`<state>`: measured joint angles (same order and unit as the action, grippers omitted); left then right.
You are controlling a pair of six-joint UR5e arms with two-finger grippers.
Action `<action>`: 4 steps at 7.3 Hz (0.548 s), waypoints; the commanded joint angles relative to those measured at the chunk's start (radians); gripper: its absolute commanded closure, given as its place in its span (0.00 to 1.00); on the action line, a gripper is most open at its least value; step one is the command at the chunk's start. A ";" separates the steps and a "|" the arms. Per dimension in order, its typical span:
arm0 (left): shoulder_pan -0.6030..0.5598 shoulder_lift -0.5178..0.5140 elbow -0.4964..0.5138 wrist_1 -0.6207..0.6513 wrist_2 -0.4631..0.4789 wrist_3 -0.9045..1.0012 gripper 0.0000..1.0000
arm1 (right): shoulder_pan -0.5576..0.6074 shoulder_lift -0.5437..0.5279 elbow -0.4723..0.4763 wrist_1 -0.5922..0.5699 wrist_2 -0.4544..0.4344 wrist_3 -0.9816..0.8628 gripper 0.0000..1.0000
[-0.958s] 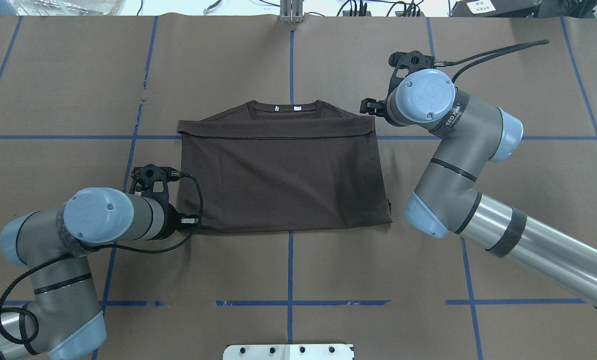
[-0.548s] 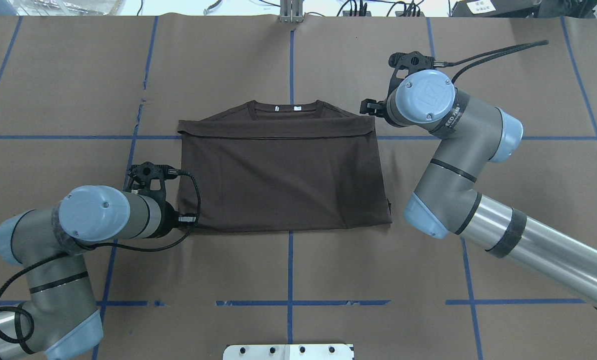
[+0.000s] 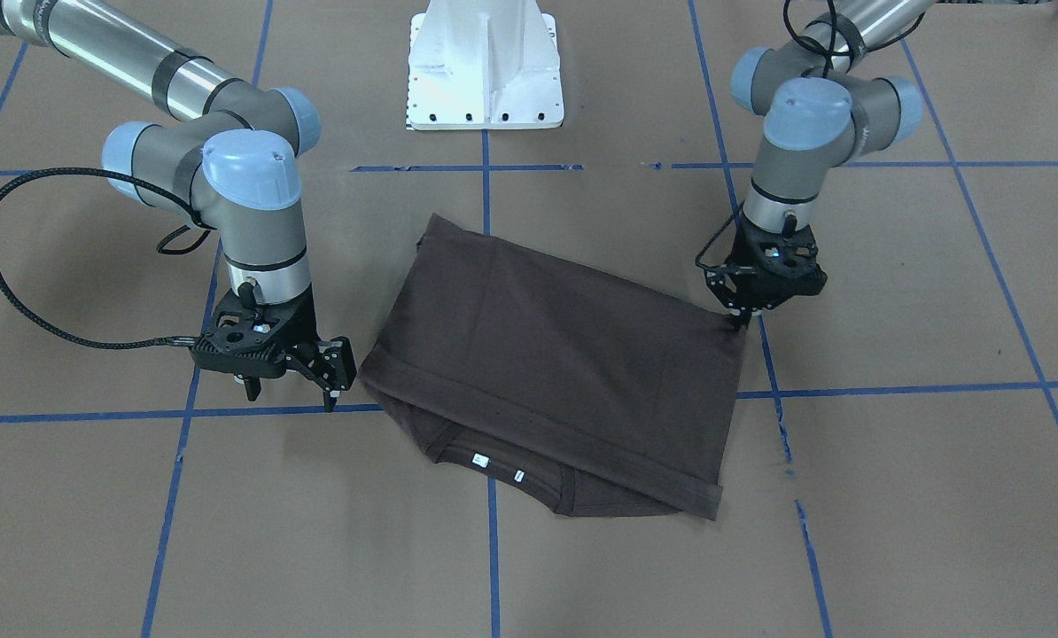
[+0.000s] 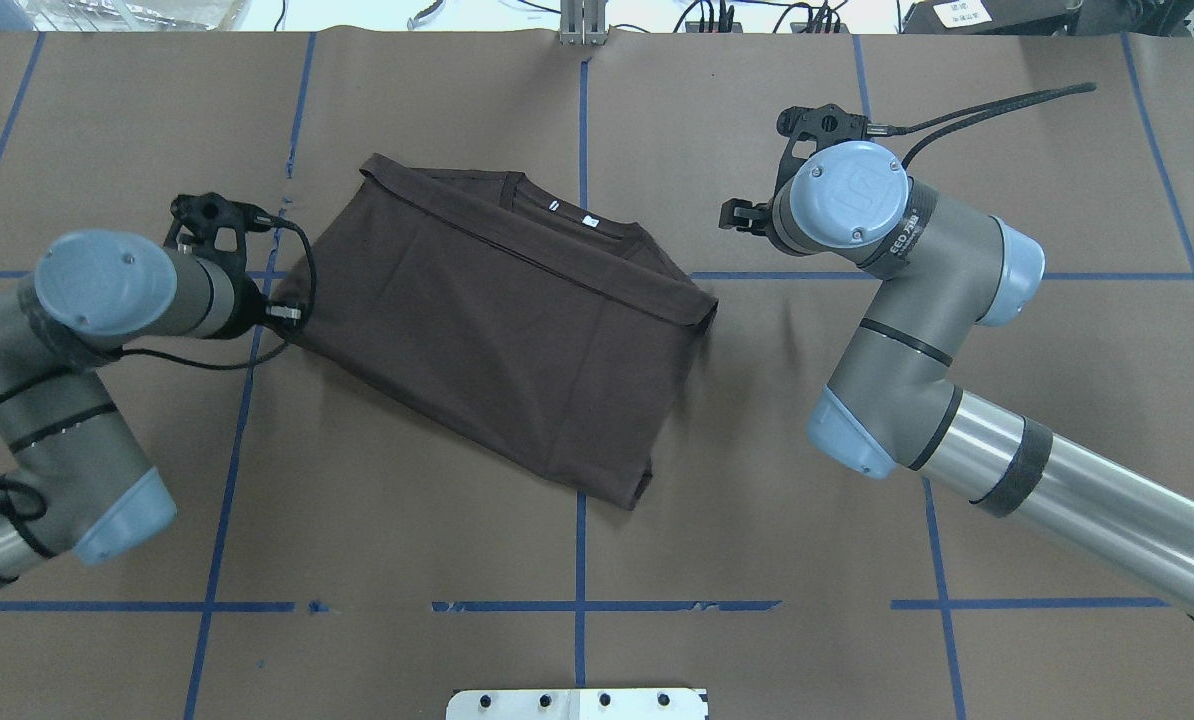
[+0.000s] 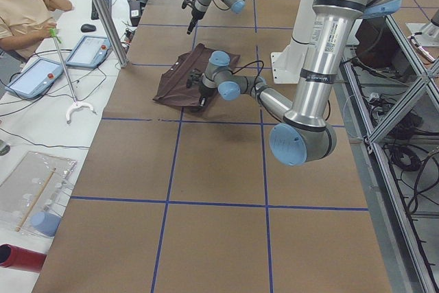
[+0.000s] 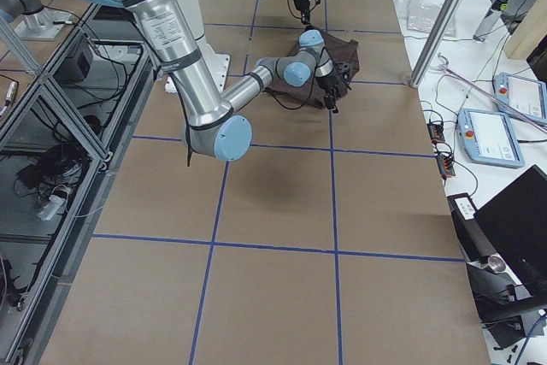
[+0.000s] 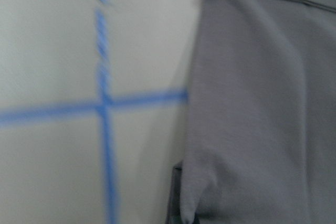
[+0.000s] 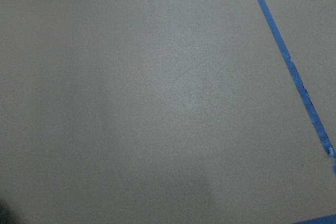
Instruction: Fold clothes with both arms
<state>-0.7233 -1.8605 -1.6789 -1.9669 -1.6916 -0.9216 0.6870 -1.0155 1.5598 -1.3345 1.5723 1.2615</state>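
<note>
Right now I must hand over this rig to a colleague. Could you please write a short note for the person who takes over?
Left gripper: shut on one corner of the dark brown T-shirt, low at the table.
Right gripper: open, empty, beside the shirt's opposite end, not touching.
T-shirt: flat, askew to the blue tape grid, collar on the far side.
Done: sleeves hidden, hem folded up near the collar.
Left: straighten, then probably fold again.

Overhead and front cameras look down from opposite sides, sharing the T-shirt point(image 4: 497, 330).
</note>
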 commanded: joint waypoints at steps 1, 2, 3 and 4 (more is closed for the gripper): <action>-0.148 -0.208 0.286 -0.027 0.000 0.110 1.00 | -0.001 0.000 0.003 0.000 0.000 0.007 0.00; -0.180 -0.315 0.453 -0.114 0.001 0.109 1.00 | 0.000 0.000 0.011 0.000 0.000 0.007 0.00; -0.192 -0.420 0.645 -0.248 0.013 0.107 1.00 | 0.000 -0.002 0.020 0.000 0.000 0.007 0.00; -0.196 -0.516 0.751 -0.280 0.013 0.101 1.00 | 0.000 0.000 0.026 -0.002 0.000 0.009 0.00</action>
<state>-0.9051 -2.2505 -1.1000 -2.1664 -1.6825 -0.8172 0.6870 -1.0161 1.5772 -1.3349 1.5723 1.2688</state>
